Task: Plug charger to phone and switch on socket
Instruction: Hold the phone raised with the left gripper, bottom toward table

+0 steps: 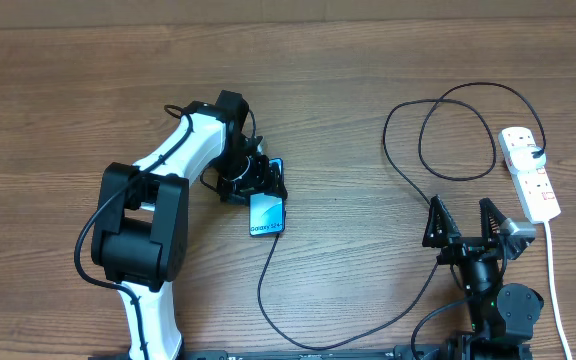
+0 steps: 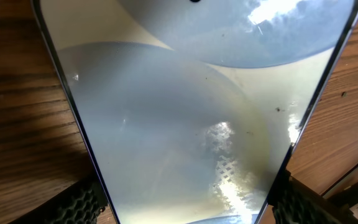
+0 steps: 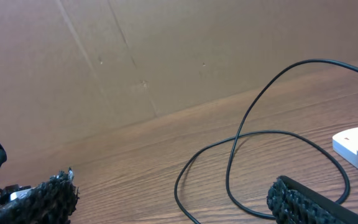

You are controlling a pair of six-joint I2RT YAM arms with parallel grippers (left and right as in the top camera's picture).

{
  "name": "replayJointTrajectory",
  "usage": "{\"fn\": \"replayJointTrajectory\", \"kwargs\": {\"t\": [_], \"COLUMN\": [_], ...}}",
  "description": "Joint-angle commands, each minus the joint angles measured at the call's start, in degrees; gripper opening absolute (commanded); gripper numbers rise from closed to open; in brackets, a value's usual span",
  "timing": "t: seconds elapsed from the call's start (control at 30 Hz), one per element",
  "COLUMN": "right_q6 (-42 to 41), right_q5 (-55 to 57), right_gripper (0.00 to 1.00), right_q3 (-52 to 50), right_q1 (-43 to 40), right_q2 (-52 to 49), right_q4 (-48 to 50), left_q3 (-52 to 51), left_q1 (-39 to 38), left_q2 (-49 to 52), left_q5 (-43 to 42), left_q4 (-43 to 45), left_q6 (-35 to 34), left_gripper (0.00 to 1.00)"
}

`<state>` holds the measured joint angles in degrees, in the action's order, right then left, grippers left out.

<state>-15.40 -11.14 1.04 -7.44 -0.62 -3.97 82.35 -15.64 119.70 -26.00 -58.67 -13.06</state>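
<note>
1. Overhead view: the phone (image 1: pixel 267 214) lies face up near the middle of the table, a little toward its left edge, screen lit pale blue.
2. The left gripper (image 1: pixel 266 186) reaches across the phone's far half. In the left wrist view its fingers (image 2: pixel 79 202) stand one at each long edge of the phone (image 2: pixel 179 112), close against it. Whether they pinch it or only flank it cannot be told.
3. The charger (image 1: pixel 386 138) runs from the phone's near end toward the table's front edge. It then sweeps right and loops up to the white plug (image 1: pixel 536 152) in the socket (image 1: pixel 530 178). The joint at the phone is too small to show whether the tip is fully seated.
4. The socket lies along the table's right edge, its white cord (image 1: pixel 554 280) trailing toward the front edge.
5. The right gripper (image 1: pixel 459 207) sits near the front right of the table, just beside the socket. Its jaws are spread wide with nothing between them, and the right wrist view shows cable and bare wood ahead of it.
6. Step in hand, as a judgement: the plugging-in is at or near its end, and the switch is not yet attended to.
7. The next move likely calls for the right gripper to travel over the socket and press one fingertip on the small red switch beside the plug. It should do so without snagging the cable loops.
</note>
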Motion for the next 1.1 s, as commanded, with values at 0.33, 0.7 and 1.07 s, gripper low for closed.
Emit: {"fn": "replayJointTrajectory", "kwargs": {"t": [0.33,0.7,1.07], "right_q6": [0.3,0.3,0.3], "right_q5": [0.5,0.5,0.5], "right_gripper": [1.00,1.00,1.00], "right_q3": [-0.6,-0.6,-0.6], "right_q1": [0.3,0.3,0.3], "right_q2": [0.4,0.4,0.4], "right_q4": [0.3,0.3,0.3], "left_q3": [0.6,0.6,0.6], "left_q1": [-0.2,-0.1,-0.1], "left_q2": [0.9,0.9,0.9], "left_q5": [-2.1,-2.1,-2.1], "left_q4": [0.6,0.6,0.5], "left_q6": [1.5,1.5,1.5], "left_gripper": [0.75,0.75,0.75]}}
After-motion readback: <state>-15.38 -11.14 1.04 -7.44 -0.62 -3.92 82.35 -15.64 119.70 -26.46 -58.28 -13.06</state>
